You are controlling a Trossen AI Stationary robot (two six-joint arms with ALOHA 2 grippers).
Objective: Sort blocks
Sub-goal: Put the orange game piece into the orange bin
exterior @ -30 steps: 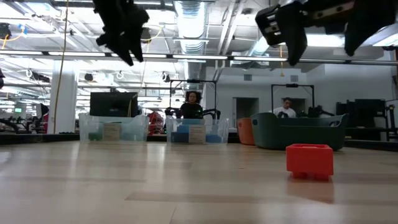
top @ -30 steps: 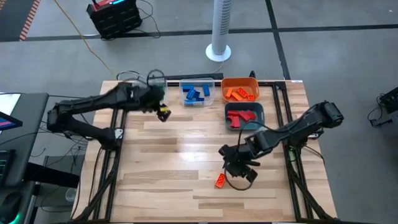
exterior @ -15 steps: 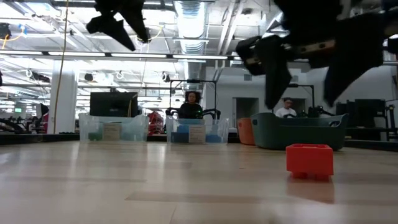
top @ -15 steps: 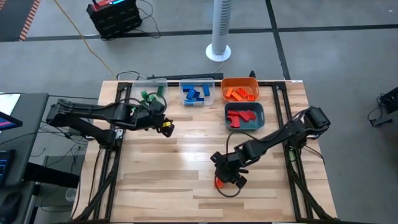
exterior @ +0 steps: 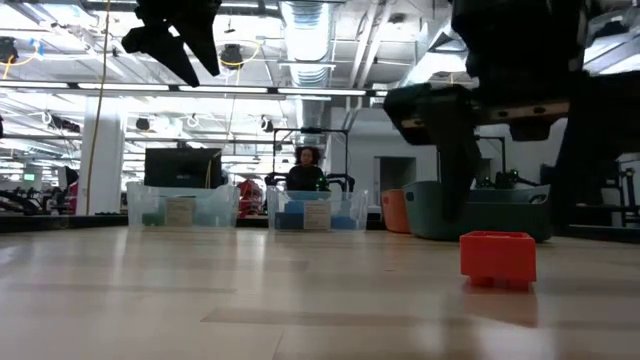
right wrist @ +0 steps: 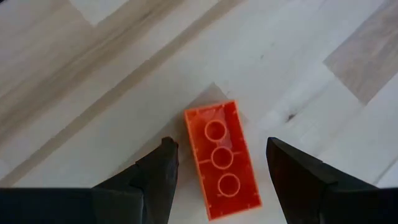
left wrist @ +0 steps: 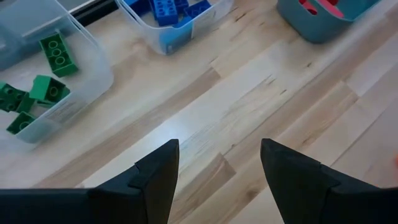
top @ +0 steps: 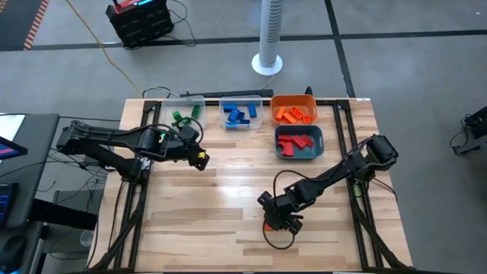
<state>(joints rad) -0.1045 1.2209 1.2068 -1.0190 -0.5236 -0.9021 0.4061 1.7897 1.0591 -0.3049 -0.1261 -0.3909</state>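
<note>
One orange brick (right wrist: 222, 158) lies on the wood table, its hollow underside with three round tubes facing up. It also shows in the low view (exterior: 497, 258) and, partly hidden under my gripper, in the high view (top: 267, 224). My right gripper (right wrist: 221, 186) is open just above it, one finger on either side, touching nothing. In the low view the right gripper (exterior: 515, 170) stands over the brick. My left gripper (top: 199, 157) is open and empty, in the air near the clear bin of green bricks (top: 183, 114).
Along the far edge stand a clear bin with blue bricks (top: 242, 114) and an orange bin with orange bricks (top: 294, 110). A teal bin with red bricks (top: 298, 143) stands nearer. Bare wood lies in the table's middle (top: 228, 183). People sit in the room beyond the table.
My right gripper has gone toward the table's near-left and down, and now straddles the orange brick, which has not moved. My left gripper has drawn back from over the green bin toward the near edge.
</note>
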